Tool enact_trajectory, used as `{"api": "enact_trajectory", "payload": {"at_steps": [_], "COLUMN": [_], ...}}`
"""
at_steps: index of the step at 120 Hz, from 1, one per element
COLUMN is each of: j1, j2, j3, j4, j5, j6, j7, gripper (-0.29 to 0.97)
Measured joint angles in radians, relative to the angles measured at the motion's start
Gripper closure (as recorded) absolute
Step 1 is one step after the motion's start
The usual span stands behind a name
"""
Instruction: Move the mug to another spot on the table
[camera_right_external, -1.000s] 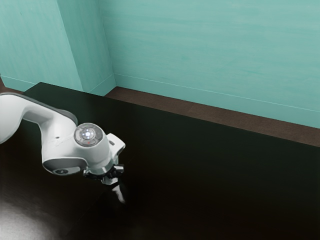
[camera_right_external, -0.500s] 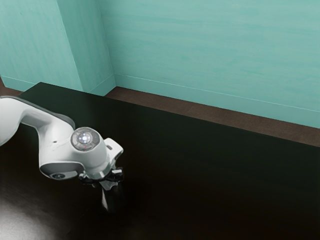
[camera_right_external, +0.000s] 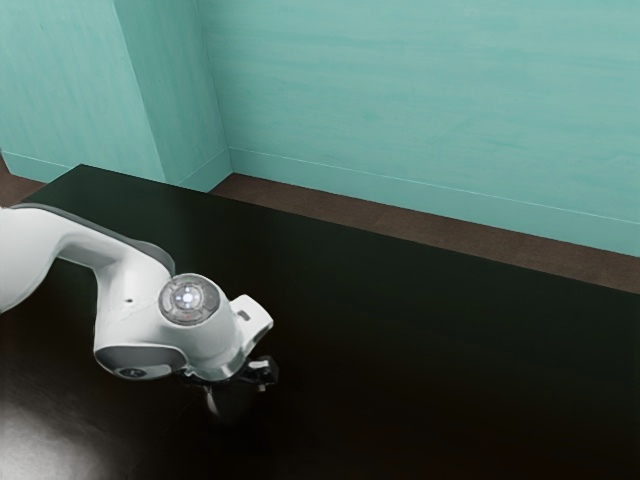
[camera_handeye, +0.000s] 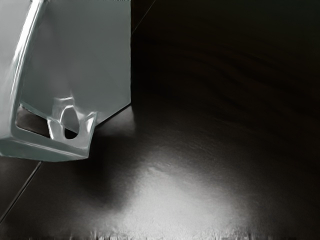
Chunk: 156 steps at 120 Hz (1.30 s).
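White arm (camera_right_external: 120, 290): enters from the exterior view's left, bent low over the worktop (camera_right_external: 430, 350). End effector (camera_right_external: 232, 388): just above the dark surface (how far it is parted cannot be told). Mug: cannot be made out against the black worktop. Teal wall (camera_right_external: 420, 90): behind, running to the exterior view's right.

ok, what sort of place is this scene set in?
Probably a plain, bare simulated room rather than a kitchen or workshop: teal walls meeting at a corner, a teal baseboard along a brown floor, and one glossy dark table.
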Motion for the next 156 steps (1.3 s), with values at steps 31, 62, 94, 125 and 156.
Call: {"api": "enact_trajectory", "payload": {"at_steps": [31, 62, 94, 125, 156], "j1": [-0.006, -0.060, 0.152, 0.013, -0.402], "j2": [0.013, -0.002, -0.004, 0.017, 0.011], "j3": [-0.147, -0.151, -0.144, 0.006, 0.476], "j4": [0.113, 0.299, 0.628, 0.981, 1.101], "j5": [-0.071, -0.541, -0.729, -0.743, -0.746], "j6": [-0.003, -0.247, -0.723, -0.955, -1.108], "j7": [0.027, 0.323, 0.675, 0.903, 1.065], "gripper": [0.00, 0.00, 0.00, 0.00, 0.00]}}
